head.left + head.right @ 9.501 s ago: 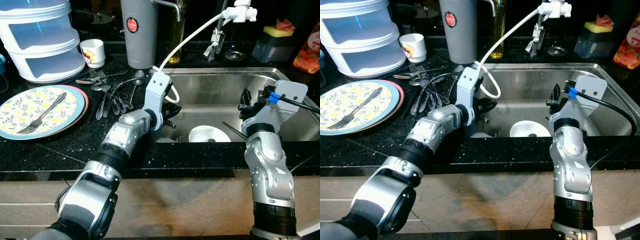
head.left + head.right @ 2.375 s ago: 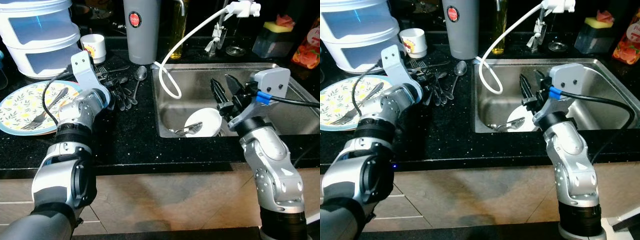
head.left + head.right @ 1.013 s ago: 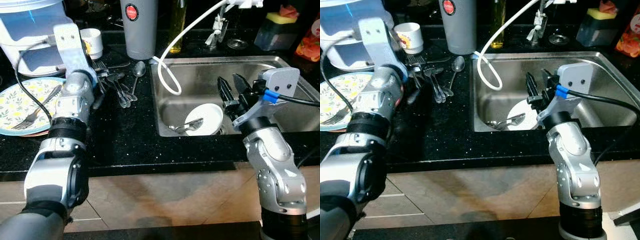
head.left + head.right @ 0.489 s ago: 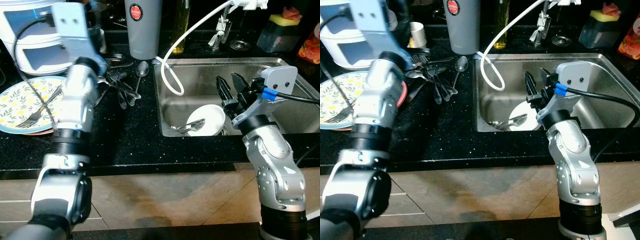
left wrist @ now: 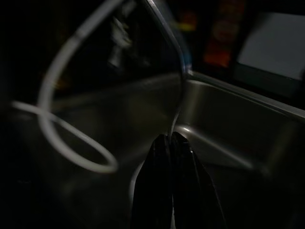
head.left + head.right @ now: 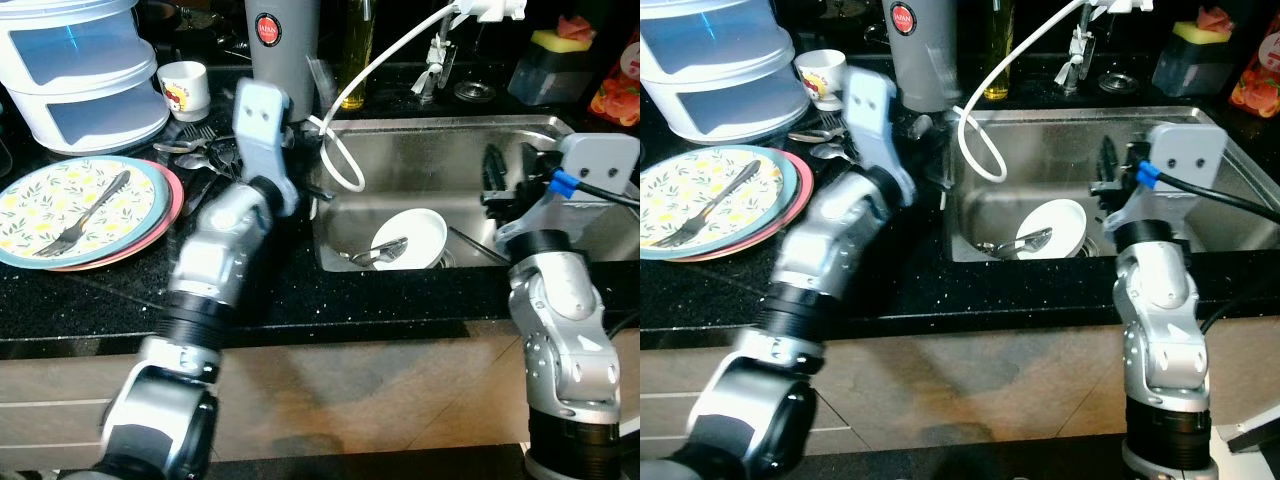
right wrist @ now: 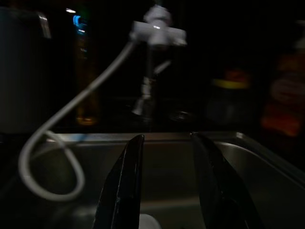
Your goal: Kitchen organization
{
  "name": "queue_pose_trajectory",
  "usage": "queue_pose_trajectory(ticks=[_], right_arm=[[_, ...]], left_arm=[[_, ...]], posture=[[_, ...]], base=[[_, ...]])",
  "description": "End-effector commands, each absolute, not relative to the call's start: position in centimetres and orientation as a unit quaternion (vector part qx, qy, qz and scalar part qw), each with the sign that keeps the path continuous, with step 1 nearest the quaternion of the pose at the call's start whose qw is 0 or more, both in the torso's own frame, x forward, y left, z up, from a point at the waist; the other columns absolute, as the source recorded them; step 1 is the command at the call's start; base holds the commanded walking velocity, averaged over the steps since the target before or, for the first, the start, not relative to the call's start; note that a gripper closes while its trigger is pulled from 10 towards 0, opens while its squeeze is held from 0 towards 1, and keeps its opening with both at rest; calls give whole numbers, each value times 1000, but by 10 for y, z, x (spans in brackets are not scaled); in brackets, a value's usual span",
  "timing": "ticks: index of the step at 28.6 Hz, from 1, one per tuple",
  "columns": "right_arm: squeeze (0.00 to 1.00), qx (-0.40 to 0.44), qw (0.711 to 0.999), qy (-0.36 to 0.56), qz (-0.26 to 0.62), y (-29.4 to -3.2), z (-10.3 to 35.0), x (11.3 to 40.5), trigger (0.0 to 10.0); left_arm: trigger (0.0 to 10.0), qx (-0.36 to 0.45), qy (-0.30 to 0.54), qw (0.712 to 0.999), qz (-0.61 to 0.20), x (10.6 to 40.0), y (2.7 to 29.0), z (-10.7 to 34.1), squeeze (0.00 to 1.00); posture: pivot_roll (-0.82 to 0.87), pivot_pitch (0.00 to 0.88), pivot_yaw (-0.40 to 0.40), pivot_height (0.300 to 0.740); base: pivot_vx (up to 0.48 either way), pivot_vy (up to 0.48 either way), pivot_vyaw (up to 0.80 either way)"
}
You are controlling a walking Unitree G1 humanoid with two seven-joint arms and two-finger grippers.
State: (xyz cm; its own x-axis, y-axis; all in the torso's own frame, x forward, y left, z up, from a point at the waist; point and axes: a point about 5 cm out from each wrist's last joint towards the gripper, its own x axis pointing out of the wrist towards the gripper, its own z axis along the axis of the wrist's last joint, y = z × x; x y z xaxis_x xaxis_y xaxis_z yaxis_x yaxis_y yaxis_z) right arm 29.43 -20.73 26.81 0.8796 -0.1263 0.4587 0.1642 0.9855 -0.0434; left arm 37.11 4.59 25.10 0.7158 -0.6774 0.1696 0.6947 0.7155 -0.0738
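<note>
My left gripper's fingers (image 5: 170, 157) are pinched together on a thin metal utensil handle (image 5: 178, 95), poised by the sink's (image 6: 520, 130) far-left corner. My right gripper (image 7: 164, 183) is spread, holding nothing, above the basin. I should lower slowly, releasing beside the one white bowl (image 6: 412, 238), which already holds some utensils (image 6: 378, 254). Two stacked plates (image 6: 165, 215) and one fork (image 6: 85, 212) sit behind.

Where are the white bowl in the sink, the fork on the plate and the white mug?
white bowl (image 6: 420, 236), left eye view, inner face.
fork (image 6: 82, 216), left eye view, mid handle.
white mug (image 6: 185, 88), left eye view, side wall.
</note>
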Motion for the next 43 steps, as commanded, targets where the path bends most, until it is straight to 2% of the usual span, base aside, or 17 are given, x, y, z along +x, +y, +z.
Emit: queue_pose_trajectory(ticks=[1, 4, 5, 6, 7, 14, 15, 17, 20, 22, 23, 27, 31, 33, 36, 38, 43], right_arm=[[0, -44, 965, -242, -91, -212, 271, 295, 10000], [0, -49, 966, -242, -80, -206, 269, 296, 10000], [0, -48, 966, -243, -76, -204, 269, 296, 10000], [0, -46, 966, -243, -73, -203, 269, 296, 10000], [0, -45, 966, -245, -72, -201, 267, 296, 10000], [0, -43, 965, -247, -73, -201, 266, 296, 10000], [0, -42, 965, -248, -71, -200, 266, 297, 10000], [0, -38, 966, -246, -64, -196, 264, 297, 10000], [0, -38, 967, -246, -62, -194, 263, 296, 10000], [0, -35, 968, -244, -57, -191, 261, 296, 10000], [0, -35, 968, -244, -57, -191, 261, 296, 10000], [0, -31, 969, -238, -54, -190, 256, 294, 10000], [0, -31, 970, -236, -51, -191, 255, 296, 10000], [0, -31, 970, -236, -51, -191, 255, 296, 10000], [0, -29, 970, -236, -44, -188, 256, 298, 10000], [0, -28, 971, -236, -39, -186, 257, 300, 10000], [0, -28, 970, -237, -37, -185, 257, 301, 10000]], left_arm=[[10000, -87, -36, 910, -403, 370, 34, 242, 0], [10000, -136, -24, 907, -397, 374, 20, 237, 0], [10000, -144, -24, 908, -393, 374, 18, 237, 318], [10000, -148, -24, 908, -392, 374, 17, 236, 569], [10000, -134, -13, 908, -397, 373, 13, 231, 1000], [10000, -152, -55, 905, -393, 372, 22, 241, 1000], [10000, -157, -90, 907, -381, 373, 29, 247, 0], [10000, -92, -147, 930, -324, 370, 40, 254, 0], [10000, -73, -159, 934, -313, 367, 42, 256, 0], [10000, -5, -187, 937, -295, 357, 49, 255, 0], [10000, -5, -187, 937, -295, 357, 49, 255, 0], [10000, 26, -148, 972, -179, 344, 87, 240, 0], [10000, 58, -102, 985, -128, 345, 107, 231, 0], [10000, 58, -102, 985, -128, 345, 107, 231, 0], [10000, 64, -68, 991, -100, 352, 122, 232, 0], [10000, 34, -38, 995, -82, 363, 133, 239, 0], [10000, -20, 6, 997, -69, 378, 140, 242, 0]], posture=[[-29, 64, 40, 740], [-32, 63, 42, 740], [-34, 58, 45, 740], [-34, 58, 45, 740], [-34, 56, 49, 740], [-33, 52, 49, 740], [-30, 49, 45, 740], [-29, 48, 43, 740], [-28, 48, 42, 740], [-22, 48, 42, 740], [-22, 48, 42, 740], [-1, 50, 37, 740], [13, 55, 31, 740], [13, 55, 31, 740], [23, 59, 20, 740], [23, 63, 16, 740], [16, 70, 17, 740]], base=[[0, 0, 0], [0, 0, 0], [0, 0, 0], [0, 0, 0], [0, 0, 0], [0, 0, 0], [0, 0, 0], [0, 0, 0], [0, 0, 0], [0, 0, 0], [0, 0, 0], [0, 0, 0], [0, 0, 0], [0, 0, 0], [0, 0, 0], [0, 0, 0], [0, 0, 0]])
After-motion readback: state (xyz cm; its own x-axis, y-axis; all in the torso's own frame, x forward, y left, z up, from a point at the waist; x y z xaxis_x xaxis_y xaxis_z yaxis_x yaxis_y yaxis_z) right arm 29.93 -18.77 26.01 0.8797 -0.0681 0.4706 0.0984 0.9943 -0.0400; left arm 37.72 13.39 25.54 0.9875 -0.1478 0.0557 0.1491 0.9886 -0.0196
